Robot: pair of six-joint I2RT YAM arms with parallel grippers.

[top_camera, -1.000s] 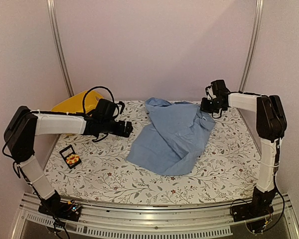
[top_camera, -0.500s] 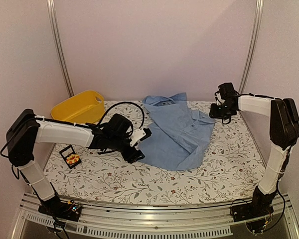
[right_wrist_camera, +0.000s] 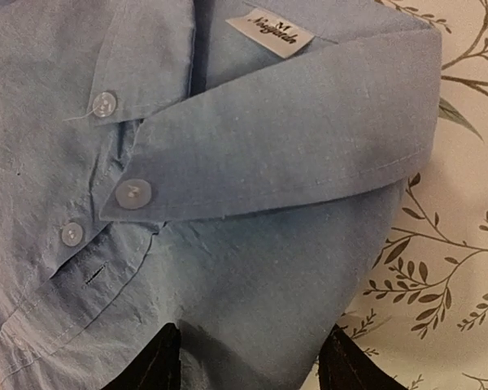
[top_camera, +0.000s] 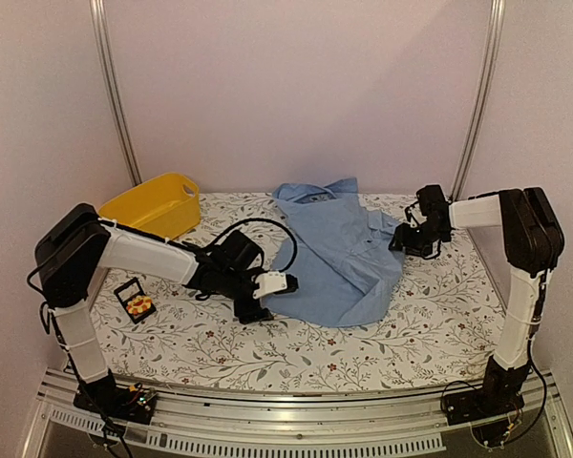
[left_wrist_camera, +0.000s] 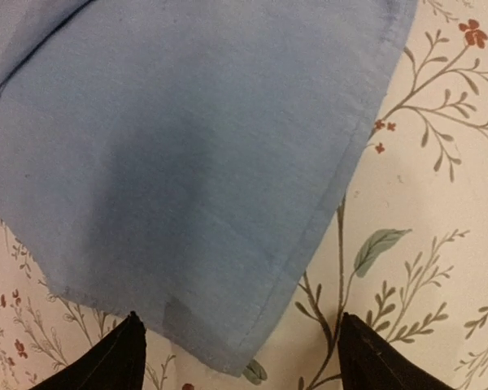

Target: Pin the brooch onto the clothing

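Floral-print table [top_camera: 430,315], pale pink walls [top_camera: 296,95]. The left hand [top_camera: 267,297] stands open astride the shirt [top_camera: 339,253] hem corner. The right hand [top_camera: 407,239], also open, is over its collar. The brooch [top_camera: 140,305] (in a black box [top_camera: 125,289]) lies well left of the left hand.

left arm [top_camera: 138,253] and right arm [top_camera: 516,324] are white tubes linked by chunky black joints. a black cable [top_camera: 267,227] loops above the left wrist. the left gripper [top_camera: 272,298] wears a white cover, its fingertips [left_wrist_camera: 106,366] black and pointed. the bases [top_camera: 124,401] seem to carry coloured wires.
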